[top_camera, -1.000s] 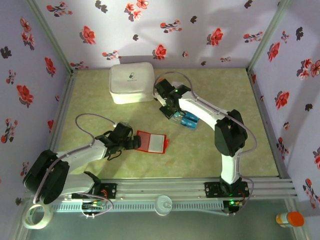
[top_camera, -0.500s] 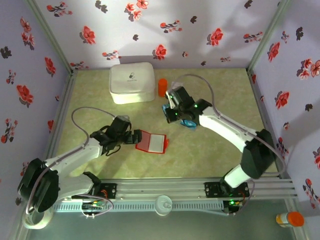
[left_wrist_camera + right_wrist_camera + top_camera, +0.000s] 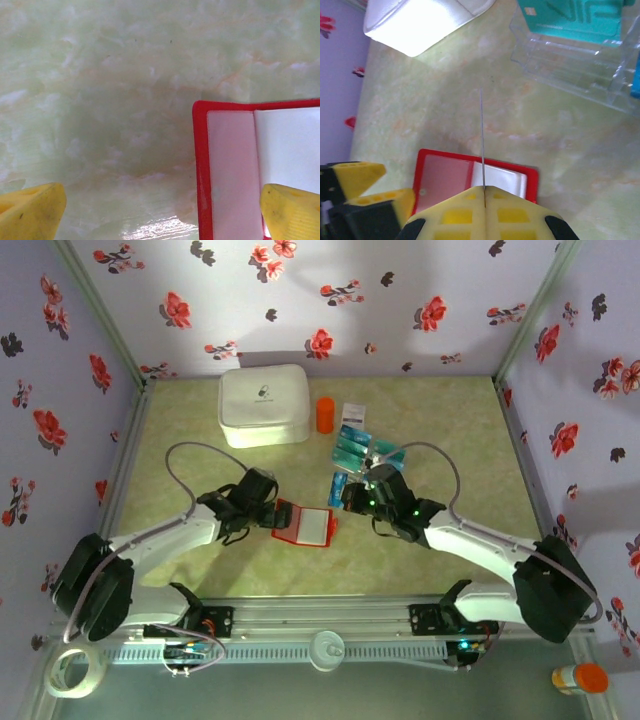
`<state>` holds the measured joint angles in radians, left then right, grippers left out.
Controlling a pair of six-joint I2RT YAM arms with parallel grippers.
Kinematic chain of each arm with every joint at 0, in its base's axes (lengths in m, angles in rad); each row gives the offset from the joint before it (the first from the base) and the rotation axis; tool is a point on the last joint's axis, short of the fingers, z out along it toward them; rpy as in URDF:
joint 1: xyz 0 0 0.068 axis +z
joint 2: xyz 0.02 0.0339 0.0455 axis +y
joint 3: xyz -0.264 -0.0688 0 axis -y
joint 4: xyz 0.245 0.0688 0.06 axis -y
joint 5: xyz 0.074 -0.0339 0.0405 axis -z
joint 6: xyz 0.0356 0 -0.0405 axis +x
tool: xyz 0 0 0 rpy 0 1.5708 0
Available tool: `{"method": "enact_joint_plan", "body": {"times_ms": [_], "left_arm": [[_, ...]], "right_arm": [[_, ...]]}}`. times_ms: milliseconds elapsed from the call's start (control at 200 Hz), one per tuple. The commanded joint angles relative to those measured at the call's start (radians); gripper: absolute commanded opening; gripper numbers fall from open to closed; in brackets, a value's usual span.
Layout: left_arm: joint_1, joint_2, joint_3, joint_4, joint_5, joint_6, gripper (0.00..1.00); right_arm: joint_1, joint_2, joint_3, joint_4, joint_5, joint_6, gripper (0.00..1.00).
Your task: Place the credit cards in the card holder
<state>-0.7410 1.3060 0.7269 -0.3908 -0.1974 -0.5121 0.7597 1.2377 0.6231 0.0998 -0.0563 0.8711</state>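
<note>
We're pinching a thin, stiff, probably slippery card by its edge in the clamped right claw. The left claw is hanging wide, empty, astride the light holder.

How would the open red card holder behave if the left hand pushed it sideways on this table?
The card holder lies flat and thin, so it would probably slide rather than tip. The table looks glossy, so it may slip easily. It lies opened like a book, so one half may flop when lifted.

Bright even light; glare on table; wrist cams soft.
</note>
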Motion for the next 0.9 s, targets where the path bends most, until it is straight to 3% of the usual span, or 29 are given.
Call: {"method": "enact_joint_plan", "body": {"times_ms": [0,470,895], "left_arm": [[-0.022,0.034,0.027,-0.023,-0.064,0.023,1.00],[-0.027,0.063,-0.028,-0.039,-0.144,-0.007,1.00],[-0.035,0.074,-0.091,-0.013,-0.144,-0.046,1.00]], "right_arm": [[0.029,-0.001,-0.039,0.157,0.018,0.093,0.00],[0.144,0.204,-0.118,0.452,0.007,0.125,0.00],[0.192,0.314,-0.185,0.643,0.059,0.148,0.00]]}}
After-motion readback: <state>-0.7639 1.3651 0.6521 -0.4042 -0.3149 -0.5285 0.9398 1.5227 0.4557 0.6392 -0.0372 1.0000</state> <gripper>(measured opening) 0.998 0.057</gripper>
